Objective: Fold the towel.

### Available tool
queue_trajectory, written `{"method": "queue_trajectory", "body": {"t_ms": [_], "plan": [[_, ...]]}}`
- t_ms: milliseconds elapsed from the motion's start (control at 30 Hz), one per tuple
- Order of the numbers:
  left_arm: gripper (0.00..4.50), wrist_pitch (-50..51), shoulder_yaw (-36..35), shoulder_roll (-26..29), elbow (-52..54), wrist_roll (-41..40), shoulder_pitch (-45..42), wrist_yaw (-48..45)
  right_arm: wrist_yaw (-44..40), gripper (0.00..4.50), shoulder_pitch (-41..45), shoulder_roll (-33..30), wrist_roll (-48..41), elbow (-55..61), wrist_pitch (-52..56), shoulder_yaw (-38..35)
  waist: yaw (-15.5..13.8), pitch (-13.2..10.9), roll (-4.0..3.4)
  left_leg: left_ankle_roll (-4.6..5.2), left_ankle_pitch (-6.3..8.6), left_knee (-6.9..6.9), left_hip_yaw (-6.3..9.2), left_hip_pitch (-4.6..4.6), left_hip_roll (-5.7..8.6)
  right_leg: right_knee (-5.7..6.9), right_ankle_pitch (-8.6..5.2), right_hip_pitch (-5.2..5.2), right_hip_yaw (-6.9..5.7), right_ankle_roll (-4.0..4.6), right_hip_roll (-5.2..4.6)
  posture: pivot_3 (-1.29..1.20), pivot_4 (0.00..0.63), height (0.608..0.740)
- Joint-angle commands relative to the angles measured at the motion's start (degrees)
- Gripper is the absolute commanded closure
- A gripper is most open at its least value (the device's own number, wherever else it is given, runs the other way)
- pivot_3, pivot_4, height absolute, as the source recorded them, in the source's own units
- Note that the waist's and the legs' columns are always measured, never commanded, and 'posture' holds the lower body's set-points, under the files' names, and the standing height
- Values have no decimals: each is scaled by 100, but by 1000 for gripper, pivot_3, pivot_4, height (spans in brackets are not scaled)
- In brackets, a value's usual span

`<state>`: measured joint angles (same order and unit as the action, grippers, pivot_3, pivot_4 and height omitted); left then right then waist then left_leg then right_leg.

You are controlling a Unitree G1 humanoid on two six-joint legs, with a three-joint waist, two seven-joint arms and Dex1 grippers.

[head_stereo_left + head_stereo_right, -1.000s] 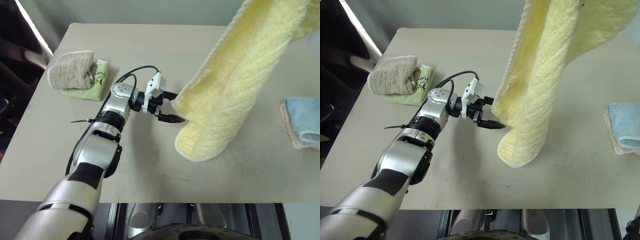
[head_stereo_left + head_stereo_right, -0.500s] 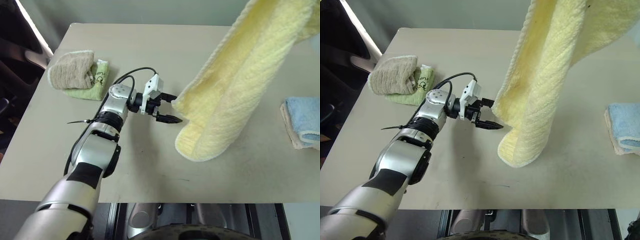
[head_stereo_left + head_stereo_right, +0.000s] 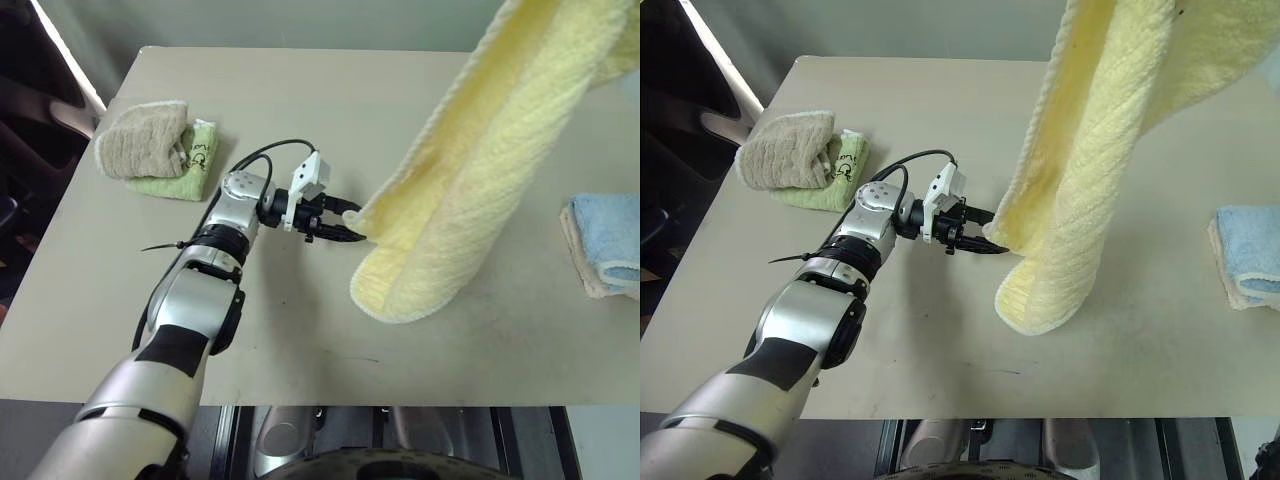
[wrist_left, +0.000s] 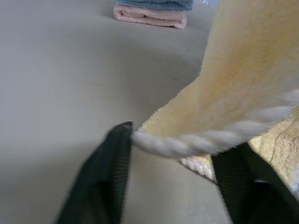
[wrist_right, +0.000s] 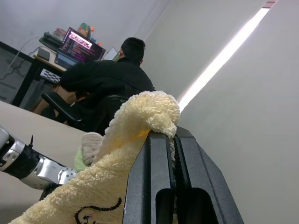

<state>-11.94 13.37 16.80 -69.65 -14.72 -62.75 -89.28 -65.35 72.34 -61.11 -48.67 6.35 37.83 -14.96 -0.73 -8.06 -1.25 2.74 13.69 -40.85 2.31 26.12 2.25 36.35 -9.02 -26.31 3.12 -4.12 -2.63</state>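
Desk (image 3: 300, 90): beige, carrying the folded cloths. Towel (image 3: 480, 180): pale yellow terry, largest cloth, hanging in a long doubled drape from the upper right down to a rounded lower fold resting on or just above the desk centre-right; contact with the surface not clear. Black printed scribble visible low on the towel in the right wrist view. Left arm reaching across from lower left, left tool (image 3: 345, 226) level, pointing at the towel's left rim near the lower fold. In the left wrist view, corded hem of towel lying across between the two black fingers (image 4: 110, 172), touching the tip of one; gap remaining toward the other, so jaws partly closed around the hem, firm pinch not confirmed. Right tool (image 5: 174, 154) clenched on an upper corner of the towel, cloth bunched over the closed fingertips. Beige-brown towel (image 3: 143, 138) folded on a light green towel (image 3: 190, 170) at the desk's far left corner, well apart from the towel. Light blue folded towel (image 3: 608, 235) on a pinkish cloth (image 3: 583, 262) at the right edge. Person (image 5: 105, 81) in dark top seated at a lit monitor (image 5: 78, 45) in the background of the right wrist view.
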Motion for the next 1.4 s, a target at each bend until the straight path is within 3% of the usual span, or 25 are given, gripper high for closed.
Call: {"method": "queue_trajectory", "body": {"t_ms": [33, 133, 300, 567, 800, 1000, 1400], "plan": [[3420, 78, -5, 30, 191, -178, -119, -322, -45, 4500, 137, -117, 2, 37, -115, -139, 0, 0, 0, 0, 0, 0, 0, 0, 0, 0, 0, 0, 0, 0, 0, 0, 150, 733], [4481, 164, 74, 57, 280, -333, -111, -322, -54, 4500, 136, -131, 22, 43, -128, -130, 0, 0, 0, 0, 0, 0, 1, 0, 0, 0, 0, 0, 0, 0, 0, 0, 150, 733], [4481, 242, 224, 117, 404, -536, -94, -322, -60, 4500, 116, -150, 57, 24, -160, -131, 1, 0, 0, 0, 0, 0, 0, 0, 0, 0, 0, 0, 0, 0, 0, 0, 150, 733], [4481, 561, -742, 270, 166, -529, -535, -69, 37, 4500, -839, -399, 446, -189, -454, -487, -10, 0, 0, 0, 0, -7, 0, 2, 1, -2, 3, 4, 0, -5, 0, 0, 150, 733], [4481, 805, -1523, 890, -76, -391, -1009, 622, 321, 4500, -1672, -615, 1402, -719, -1194, -602, 14, 0, -3, 0, 0, -3, -4, -1, -1, -1, 3, 0, 2, -5, 0, 0, 150, 733], [4481, 595, -1761, 1289, -276, 10, -1225, 1296, 673, 4500, -1952, -743, 2000, -1310, -1292, -492, 8, 0, -7, 2, -1, 0, -1, -2, -1, -4, 3, 4, 2, -4, 1, 0, 150, 733], [4481, 312, -2105, 1663, -527, 579, -1729, 2313, 886, 4500, -3131, 121, 2221, -919, -2042, -623, 37, -4, -13, 5, -6, 48, -24, -4, 2, -39, 12, -6, 3, -2, 3, 0, 150, 733]]}}
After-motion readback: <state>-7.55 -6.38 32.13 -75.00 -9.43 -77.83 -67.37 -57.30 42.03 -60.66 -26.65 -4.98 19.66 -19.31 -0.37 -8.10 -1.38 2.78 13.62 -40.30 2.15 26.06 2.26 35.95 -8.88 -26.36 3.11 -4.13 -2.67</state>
